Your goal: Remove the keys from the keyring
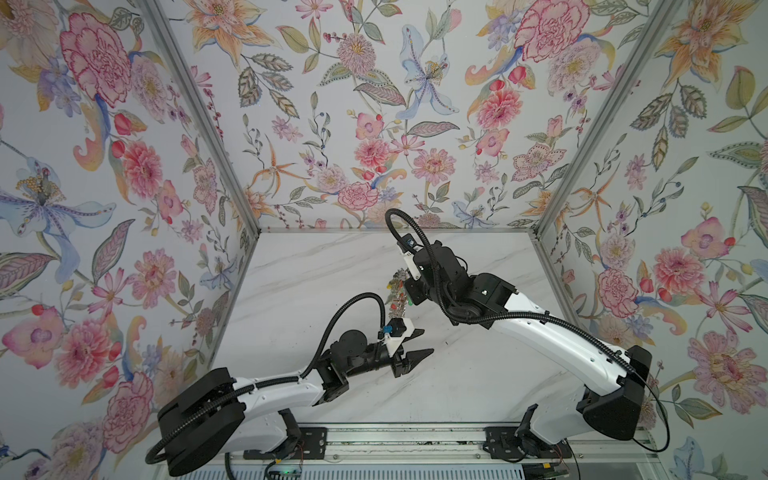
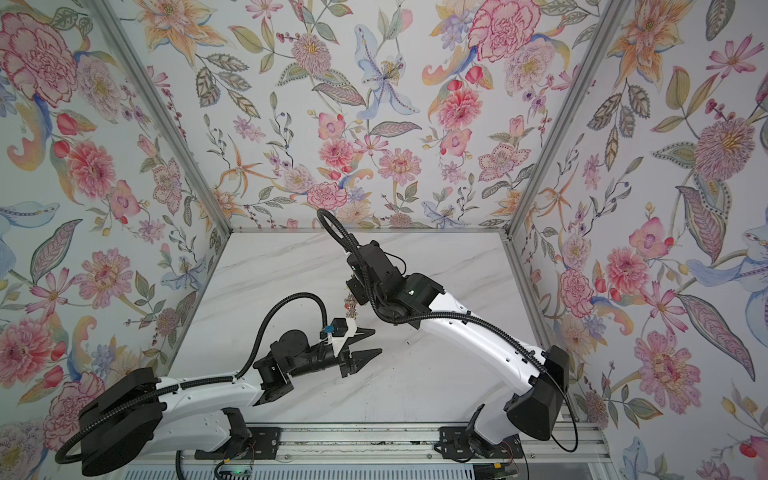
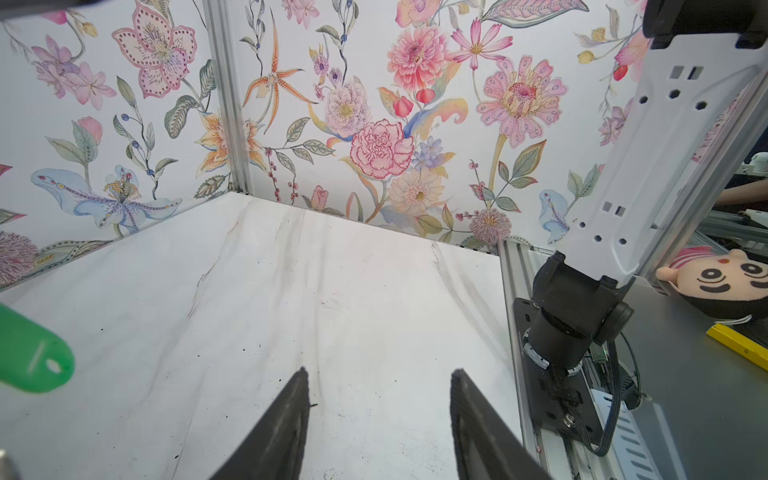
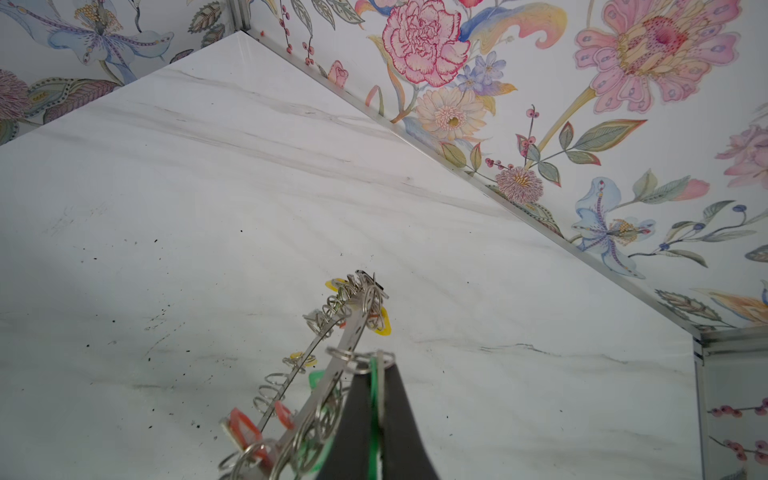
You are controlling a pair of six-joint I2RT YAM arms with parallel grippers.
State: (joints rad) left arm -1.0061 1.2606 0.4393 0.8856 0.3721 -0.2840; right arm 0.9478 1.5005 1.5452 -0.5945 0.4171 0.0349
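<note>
Right hand (image 4: 379, 368): pinching green tag (image 4: 373, 399), keyring (image 4: 352, 332) aloft over table (image 4: 208, 208).
Left hand (image 3: 380, 374): spread, empty.
Keys (image 1: 398, 291): light, stiff, slippery, likely to swing; best hold probably a plastic tag.

Bright even light w/ soft shadows.

Left pincer (image 3: 379, 374) agape above marble table (image 3: 249, 291), green tag (image 3: 35, 353) alongside

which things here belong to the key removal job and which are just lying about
job: keyring, keys with coloured tags, green tag pinched in right gripper, open left gripper
lying about: plush doll, yellow strip, both beyond the table edge
</note>
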